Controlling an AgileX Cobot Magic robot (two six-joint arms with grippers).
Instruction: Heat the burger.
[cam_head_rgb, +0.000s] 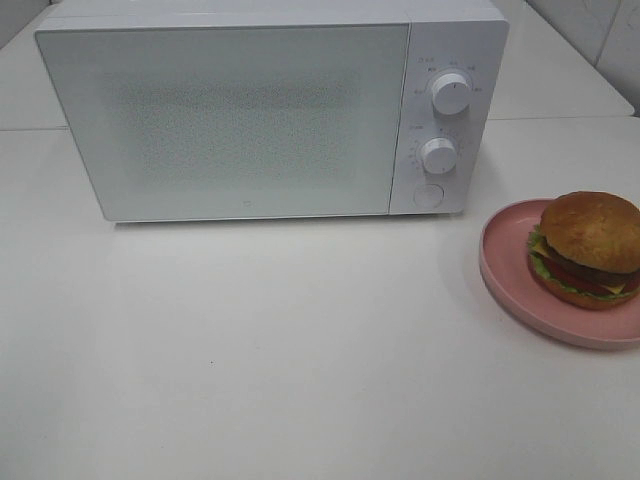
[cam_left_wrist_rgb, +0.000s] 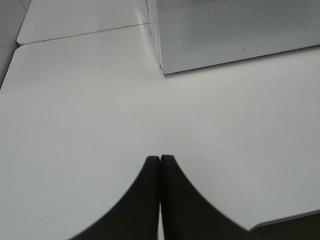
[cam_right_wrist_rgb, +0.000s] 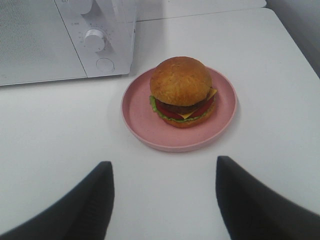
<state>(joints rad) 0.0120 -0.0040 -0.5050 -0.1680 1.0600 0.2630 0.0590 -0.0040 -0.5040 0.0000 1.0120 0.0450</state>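
Observation:
The burger with a golden-brown bun, dark patty, lettuce, tomato and cheese sits on a pink plate at the right edge of the table. It also shows in the right wrist view on the plate. A white microwave stands at the back with its door closed. My right gripper is open and empty, hovering short of the plate. My left gripper is shut and empty over bare table, apart from the microwave's corner. Neither gripper shows in the exterior high view.
The microwave has two white knobs and a round button on its right panel. The white table stretches in front. A table seam runs behind the microwave.

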